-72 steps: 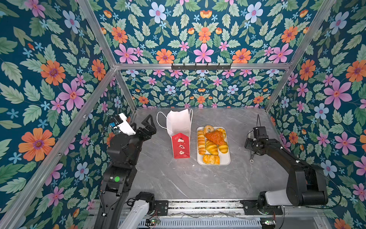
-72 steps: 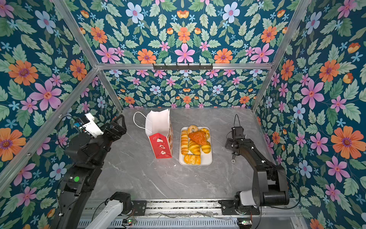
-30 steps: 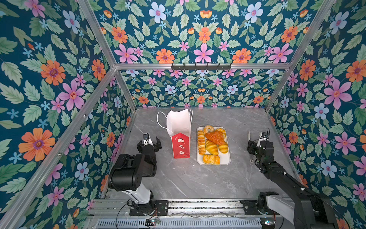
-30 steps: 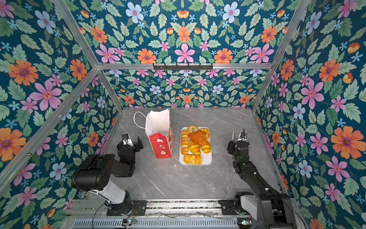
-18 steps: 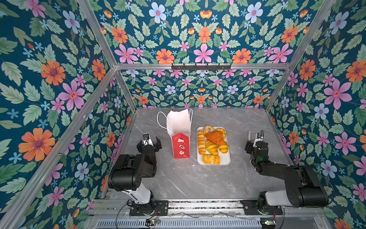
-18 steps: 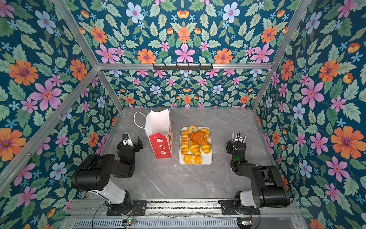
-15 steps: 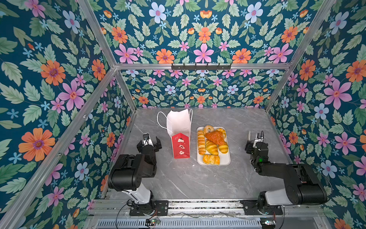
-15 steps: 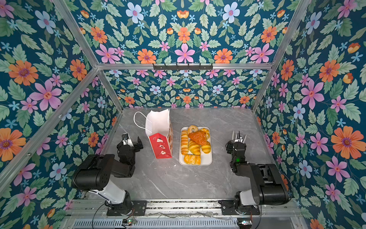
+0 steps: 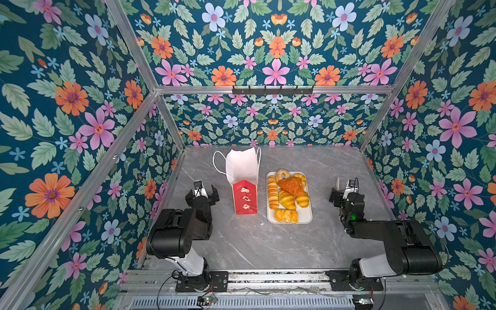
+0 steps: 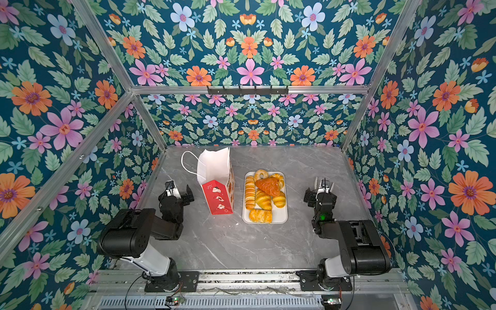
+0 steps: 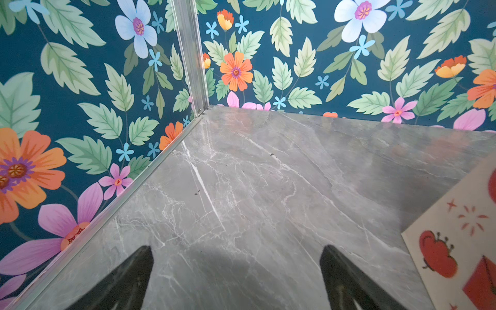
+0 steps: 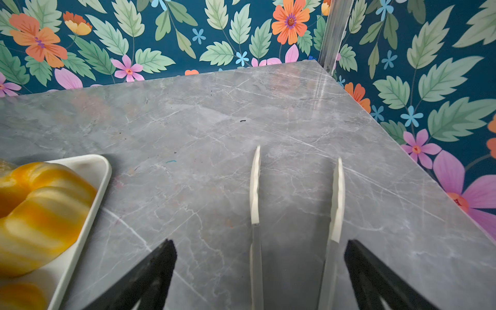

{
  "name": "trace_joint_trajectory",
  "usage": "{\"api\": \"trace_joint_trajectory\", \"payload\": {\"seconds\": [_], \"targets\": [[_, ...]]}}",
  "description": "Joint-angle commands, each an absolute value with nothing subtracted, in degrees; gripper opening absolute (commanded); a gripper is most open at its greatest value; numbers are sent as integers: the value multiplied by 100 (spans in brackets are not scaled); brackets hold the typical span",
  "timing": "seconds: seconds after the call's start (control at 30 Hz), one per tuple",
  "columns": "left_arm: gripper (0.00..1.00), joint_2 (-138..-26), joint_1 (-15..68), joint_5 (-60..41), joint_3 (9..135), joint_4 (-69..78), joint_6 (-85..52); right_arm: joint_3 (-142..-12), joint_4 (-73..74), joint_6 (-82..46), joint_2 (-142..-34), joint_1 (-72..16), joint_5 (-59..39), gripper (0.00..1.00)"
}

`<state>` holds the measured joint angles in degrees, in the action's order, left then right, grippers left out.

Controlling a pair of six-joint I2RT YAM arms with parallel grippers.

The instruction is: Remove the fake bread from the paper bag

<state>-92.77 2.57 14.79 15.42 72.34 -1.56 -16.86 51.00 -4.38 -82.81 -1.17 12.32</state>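
A bag [image 9: 244, 197] stands upright on the grey marble table [image 9: 268, 247], toward its far edge. A white tray [image 9: 305, 215] lies just beside it.

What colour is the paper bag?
The paper bag is white above, red below with white pictures; clearest in a top view.

Narrow gap between paper bag [image 9: 244, 198] and tray [image 9: 306, 215]

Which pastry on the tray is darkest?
The orange-brown croissant, lying on top of the pile toward the far end of the white tray. The other pastries are paler golden-yellow.
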Motion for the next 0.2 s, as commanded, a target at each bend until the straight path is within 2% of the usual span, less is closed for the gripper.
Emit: {"api": "trace_joint_trajectory", "payload": {"seconds": [0.0, 0.17], "targets": [[100, -9288, 246, 1460, 1573, 7352, -114, -1696, 5281, -440, -8270, -130, 1237, 99], [100, -9272, 255, 1462, 1538, 7416, -106, -1694, 5256, -439, -8262, -123, 1230, 99]]}}
